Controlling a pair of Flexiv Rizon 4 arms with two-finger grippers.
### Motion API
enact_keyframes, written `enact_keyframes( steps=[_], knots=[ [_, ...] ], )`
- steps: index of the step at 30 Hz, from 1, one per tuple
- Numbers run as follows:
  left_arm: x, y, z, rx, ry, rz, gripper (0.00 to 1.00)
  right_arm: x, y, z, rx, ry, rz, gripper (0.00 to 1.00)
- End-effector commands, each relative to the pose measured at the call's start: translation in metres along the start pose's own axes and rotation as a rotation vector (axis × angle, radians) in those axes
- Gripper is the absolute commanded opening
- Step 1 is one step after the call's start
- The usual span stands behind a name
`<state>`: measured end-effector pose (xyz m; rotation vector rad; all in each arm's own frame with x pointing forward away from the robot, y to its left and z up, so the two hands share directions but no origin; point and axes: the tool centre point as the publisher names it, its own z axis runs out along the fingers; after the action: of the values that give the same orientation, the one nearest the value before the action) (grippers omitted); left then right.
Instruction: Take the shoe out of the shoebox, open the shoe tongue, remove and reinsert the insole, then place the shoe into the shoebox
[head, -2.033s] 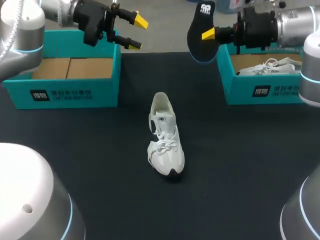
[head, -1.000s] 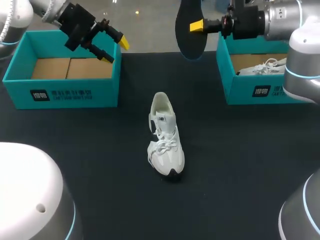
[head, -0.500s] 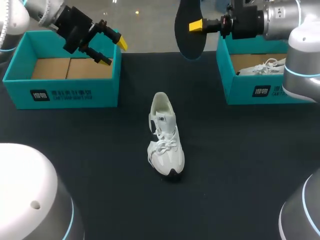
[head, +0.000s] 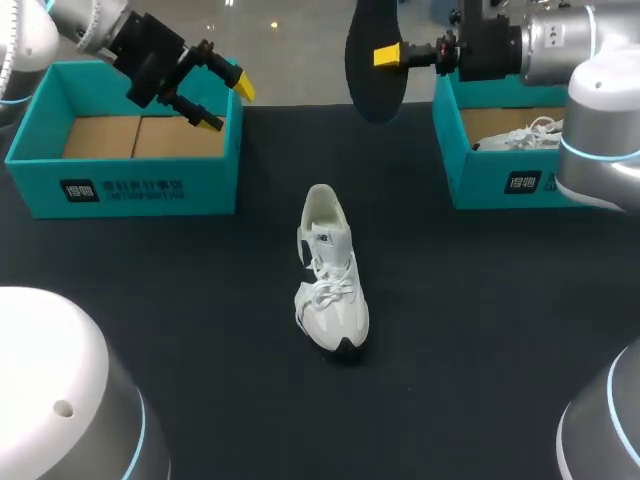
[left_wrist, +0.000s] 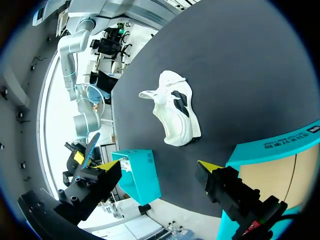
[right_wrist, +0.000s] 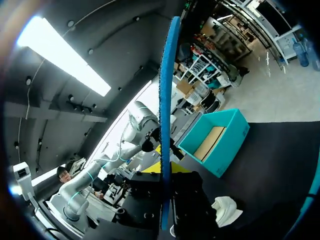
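the insole (head: 372, 95) stood on edge between the fingers of the right gripper (head: 385, 54). the shoe (head: 332, 275) lay on the table (head: 200, 330) well below that gripper, between the two boxes. the left gripper (head: 228, 104) hung over the right wall of the left shoebox (head: 120, 185), with the shoe ahead of its spread fingers. the right shoebox (head: 500, 180) sat below and behind the right gripper, with a second shoe (head: 530, 135) in it.

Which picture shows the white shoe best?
The head view: the white shoe stands whole and unblocked, laces plain. The left wrist view shows it too, seen sideways; the right wrist view catches only a bit.
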<state>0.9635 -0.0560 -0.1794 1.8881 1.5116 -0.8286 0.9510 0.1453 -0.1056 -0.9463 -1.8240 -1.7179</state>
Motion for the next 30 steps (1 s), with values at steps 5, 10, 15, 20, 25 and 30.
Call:
enact_keyframes(
  steps=[5, 10, 15, 20, 25, 30],
  knots=[
    [0.000, -0.001, -0.001, -0.001, 0.003, 0.000, 1.00, -0.023, -0.015, 0.026, -0.016, 0.006, -0.153, 0.00],
    [0.000, -0.001, -0.001, -0.001, 0.003, 0.000, 1.00, -0.036, -0.025, 0.029, -0.015, -0.011, -0.210, 0.00],
    [0.000, -0.001, -0.001, -0.001, 0.003, 0.000, 1.00, -0.038, -0.027, 0.030, -0.015, -0.013, -0.212, 0.00],
    [0.000, -0.001, -0.001, -0.001, 0.003, 0.000, 1.00, -0.038, -0.027, 0.030, -0.015, -0.013, -0.212, 0.00],
    [0.000, -0.001, -0.001, -0.001, 0.003, 0.000, 1.00, -0.038, -0.027, 0.030, -0.015, -0.013, -0.212, 0.00],
    [0.000, -0.001, -0.001, -0.001, 0.003, 0.000, 1.00, -0.058, -0.043, 0.047, -0.020, -0.073, -0.308, 0.00]
  ],
)
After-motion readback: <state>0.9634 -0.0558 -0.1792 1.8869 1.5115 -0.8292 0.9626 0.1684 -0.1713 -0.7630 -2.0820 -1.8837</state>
